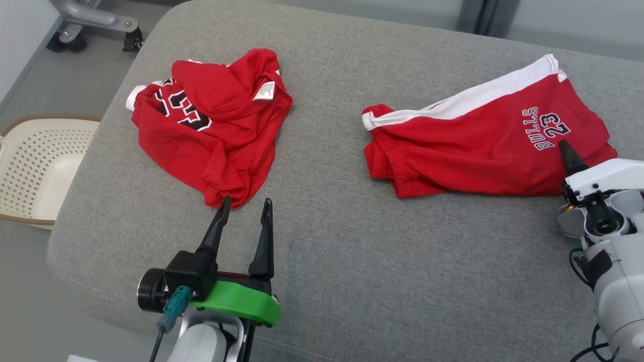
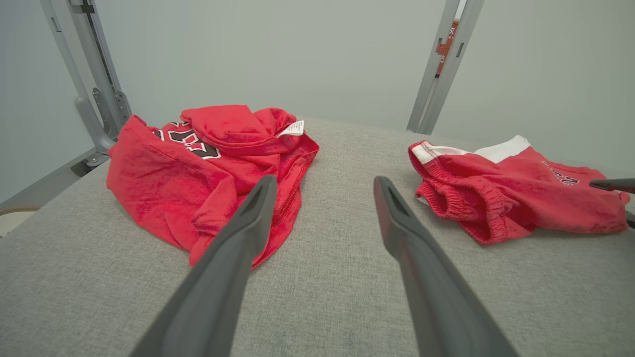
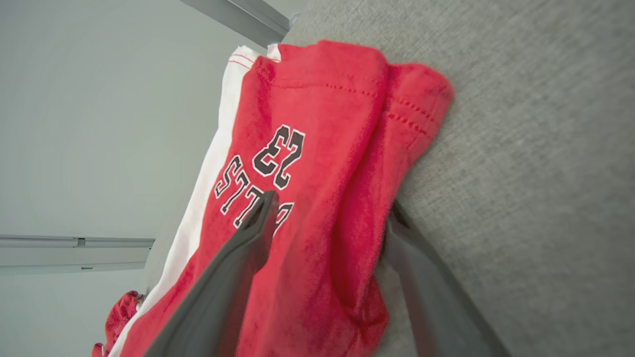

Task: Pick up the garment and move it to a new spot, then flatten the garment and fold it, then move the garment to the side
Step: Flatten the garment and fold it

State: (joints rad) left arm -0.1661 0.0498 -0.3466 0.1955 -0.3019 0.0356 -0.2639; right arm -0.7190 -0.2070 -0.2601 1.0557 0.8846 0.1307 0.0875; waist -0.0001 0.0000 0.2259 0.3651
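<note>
On the grey upholstered cushion [image 1: 352, 261] in front of you lie two red garments, well apart. Toward your left sits a crumpled red jersey [image 1: 201, 136], bunched and folded over itself, with part of a black-and-white print showing and a white care label [image 1: 265, 91] turned up on its far side. Toward your right lie the red shorts [image 1: 483, 146], spread fairly flat, with the gathered waistband toward the middle of the cushion. A white stripe [image 1: 478, 95] runs along their far edge and a dark "BULLS 23" print [image 1: 546, 128] sits near the leg end.

Your left gripper [image 1: 246, 203] hovers low over the cushion just at the jersey's near hem. Its jaws are spread wide and hold nothing. One fingertip overlaps the hem's lowest corner in the head view, but you cannot tell whether it touches the cloth.

Your right gripper [image 3: 331, 201] is at the leg end of the shorts. In the right wrist view its fingers stand apart with a thick fold of the red leg between them. One finger lies over the lettering and the other sits at the fold's outer edge beside the bare cushion, its tip partly hidden by cloth. The jaws are parted and not pinched onto the fabric.

Off the cushion's left side, on the floor, stands a cream perforated laundry basket [image 1: 30, 161] with a brown rim.
</note>
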